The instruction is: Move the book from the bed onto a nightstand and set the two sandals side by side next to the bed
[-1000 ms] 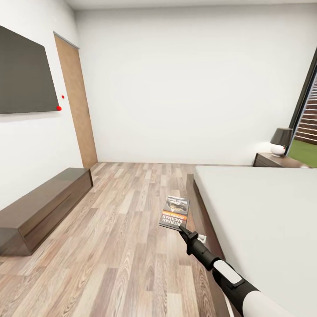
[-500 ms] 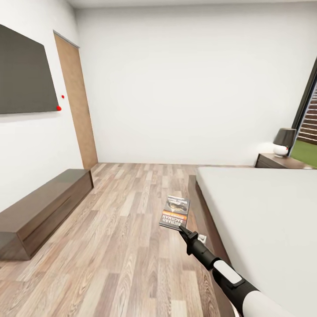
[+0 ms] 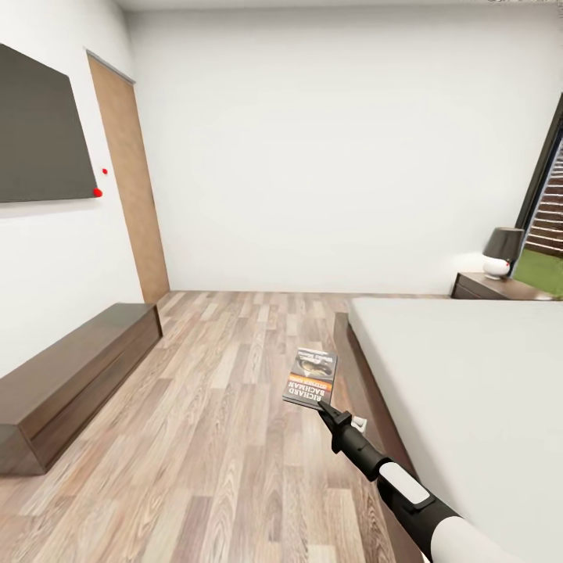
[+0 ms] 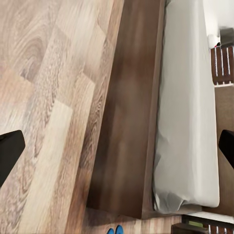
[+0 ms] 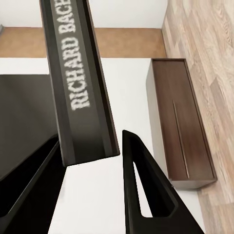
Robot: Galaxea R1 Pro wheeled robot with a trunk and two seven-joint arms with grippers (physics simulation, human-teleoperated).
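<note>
wood-plank floor (image 3: 219,407) is stretching toward a white wall, the bed (image 3: 469,391) lying at 3 o'clock. the right gripper (image 3: 322,407) is clamping the book (image 3: 310,377), which is sticking out at its 12 o'clock. the left gripper (image 4: 117,146) is hanging spread apart

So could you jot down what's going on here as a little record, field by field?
room: bedroom, wood-plank floor
book: held up over the floor beside the bed, clamped in the right pincer
left pincer: open, pointing down at the bed frame
nightstand: far corner, lamp on top
sandals: blue tips visible past the bed's end
also there: low wooden bench, dark wall screen, door
</note>
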